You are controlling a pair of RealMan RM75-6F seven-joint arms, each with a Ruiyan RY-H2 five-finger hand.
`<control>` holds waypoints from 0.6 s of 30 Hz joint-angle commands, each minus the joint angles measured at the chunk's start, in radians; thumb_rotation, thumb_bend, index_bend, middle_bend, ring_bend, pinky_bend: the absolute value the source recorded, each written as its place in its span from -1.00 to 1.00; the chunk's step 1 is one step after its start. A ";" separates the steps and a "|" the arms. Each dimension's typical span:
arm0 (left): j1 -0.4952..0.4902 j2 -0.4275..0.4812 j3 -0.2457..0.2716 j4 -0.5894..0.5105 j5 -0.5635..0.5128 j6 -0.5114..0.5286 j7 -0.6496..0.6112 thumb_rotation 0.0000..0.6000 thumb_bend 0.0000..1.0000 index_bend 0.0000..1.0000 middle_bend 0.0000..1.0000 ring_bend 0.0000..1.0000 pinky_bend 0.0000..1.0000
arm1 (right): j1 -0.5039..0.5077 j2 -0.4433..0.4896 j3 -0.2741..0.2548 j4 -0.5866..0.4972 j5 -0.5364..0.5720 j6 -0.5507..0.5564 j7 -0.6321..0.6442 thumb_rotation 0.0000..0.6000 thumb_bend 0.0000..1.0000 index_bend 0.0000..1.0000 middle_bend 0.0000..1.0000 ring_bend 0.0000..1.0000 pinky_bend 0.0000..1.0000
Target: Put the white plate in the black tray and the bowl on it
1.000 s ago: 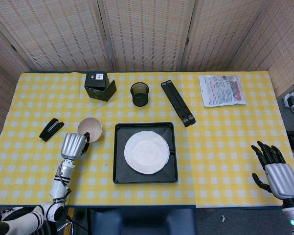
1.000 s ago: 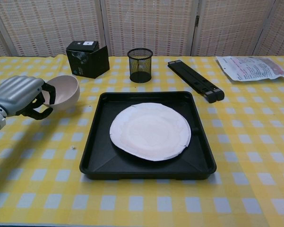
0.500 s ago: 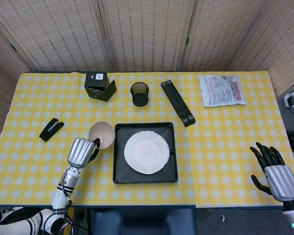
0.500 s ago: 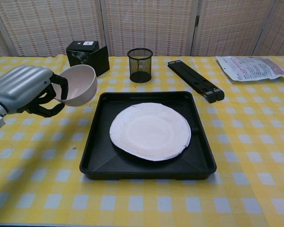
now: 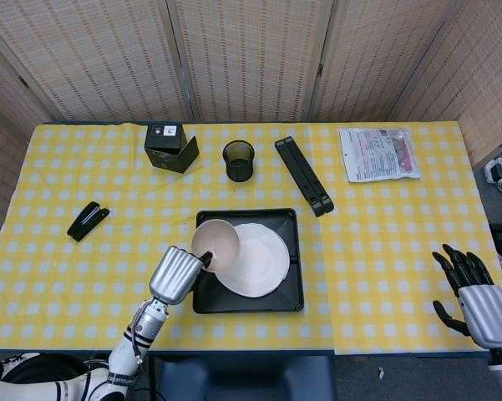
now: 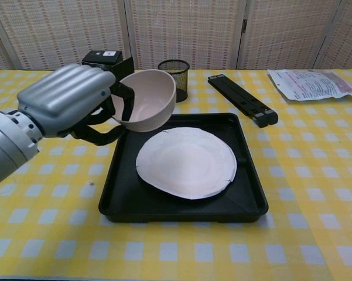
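Observation:
My left hand [image 5: 177, 274] [image 6: 70, 99] holds the pale bowl [image 5: 216, 244] [image 6: 145, 99] by its rim, lifted and tilted, above the left side of the black tray [image 5: 286, 296] [image 6: 181, 209]. The white plate [image 5: 259, 261] [image 6: 187, 161] lies flat inside the tray, its left part hidden by the bowl in the head view. My right hand [image 5: 478, 305] hangs off the table's near right corner, fingers spread and holding nothing; the chest view does not show it.
A black box [image 5: 170, 146] [image 6: 108, 71], a mesh pen cup [image 5: 238, 159] [image 6: 174, 79] and a long black bar [image 5: 304, 175] [image 6: 242, 99] stand behind the tray. A stapler [image 5: 87, 220] lies at left, a packet [image 5: 378, 154] [image 6: 311, 83] at far right.
My left hand has carried the bowl rightward and higher, from left of the tray to above its left side. The right hand stayed nearly still.

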 commanded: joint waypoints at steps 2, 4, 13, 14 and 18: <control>-0.031 -0.048 -0.007 -0.003 -0.016 -0.037 0.041 1.00 0.02 0.34 1.00 1.00 1.00 | -0.017 0.013 -0.003 0.008 -0.004 0.027 0.027 1.00 -0.19 -1.00 -1.00 -1.00 -1.00; -0.040 -0.065 -0.009 0.006 -0.021 -0.048 0.058 1.00 0.01 0.34 1.00 1.00 1.00 | -0.024 0.018 -0.005 0.012 -0.008 0.037 0.038 1.00 -0.19 -1.00 -1.00 -1.00 -1.00; -0.086 -0.135 -0.035 0.091 -0.069 -0.102 0.077 1.00 0.01 0.34 1.00 1.00 1.00 | -0.052 0.033 -0.007 0.032 0.001 0.071 0.073 1.00 -0.19 -1.00 -1.00 -1.00 -1.00; -0.091 -0.142 -0.036 0.104 -0.073 -0.109 0.076 1.00 0.01 0.34 1.00 1.00 1.00 | -0.056 0.035 -0.005 0.033 0.005 0.076 0.079 1.00 -0.19 -1.00 -1.00 -1.00 -1.00; -0.118 -0.177 -0.046 0.165 -0.089 -0.140 0.059 1.00 0.02 0.34 1.00 1.00 1.00 | -0.075 0.042 0.006 0.049 0.012 0.117 0.123 1.00 -0.19 -1.00 -1.00 -1.00 -1.00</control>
